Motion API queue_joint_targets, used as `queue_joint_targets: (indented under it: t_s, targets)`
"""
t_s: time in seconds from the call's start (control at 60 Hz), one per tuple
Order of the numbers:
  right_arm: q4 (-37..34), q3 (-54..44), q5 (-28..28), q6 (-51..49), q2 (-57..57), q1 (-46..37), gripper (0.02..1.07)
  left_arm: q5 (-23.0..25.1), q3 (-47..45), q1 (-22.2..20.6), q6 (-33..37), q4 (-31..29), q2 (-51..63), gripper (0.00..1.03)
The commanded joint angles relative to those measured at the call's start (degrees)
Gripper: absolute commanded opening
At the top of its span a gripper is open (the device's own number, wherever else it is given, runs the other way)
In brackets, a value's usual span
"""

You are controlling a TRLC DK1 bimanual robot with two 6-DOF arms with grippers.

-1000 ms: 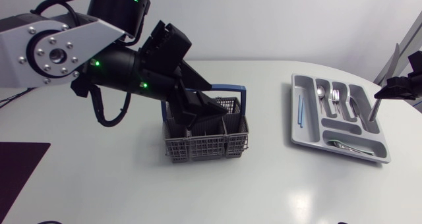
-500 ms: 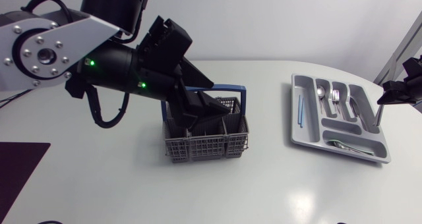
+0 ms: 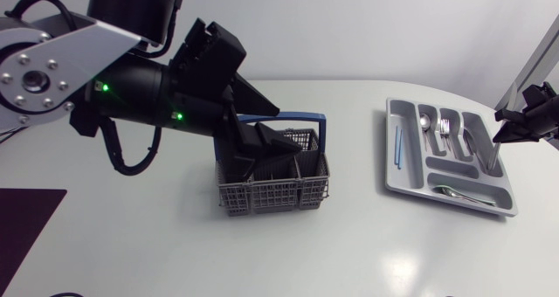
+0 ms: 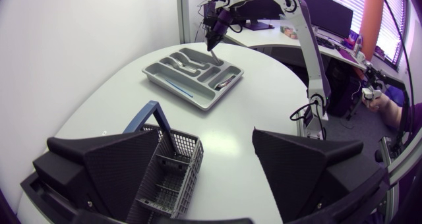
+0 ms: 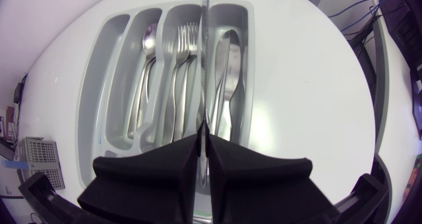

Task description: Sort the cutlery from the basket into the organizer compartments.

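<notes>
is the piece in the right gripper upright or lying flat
Upright: the piece hangs straight down from the right gripper, pinched near its middle between both fingers, its lower end over the organizer.

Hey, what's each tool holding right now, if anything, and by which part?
The right tool pinches what looks like a knife by its middle, hanging over the organizer. The left tool is open, holding nothing.
</notes>
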Motion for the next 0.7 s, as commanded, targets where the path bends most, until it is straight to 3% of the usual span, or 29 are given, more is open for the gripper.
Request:
queue_joint_targets:
  t_s: [0.0,0.567,0.683]
  targets:
    - [-1.0,1.0,0.5,2.1,1.9,0.9,0.07,-0.3,-1.7,-0.4,-0.4,0.3,-1.5,0.98]
    - [0.1,4.6,3.1,6.6,9.6,1.0,0.08,-0.3,-2.1,-0.1,-0.5,0.2,-3.1,0.98]
    - [0.3,4.7,4.1,7.4,10.1,1.2,0.12,-0.3,-2.1,-0.1,-0.5,0.2,-3.1,0.98]
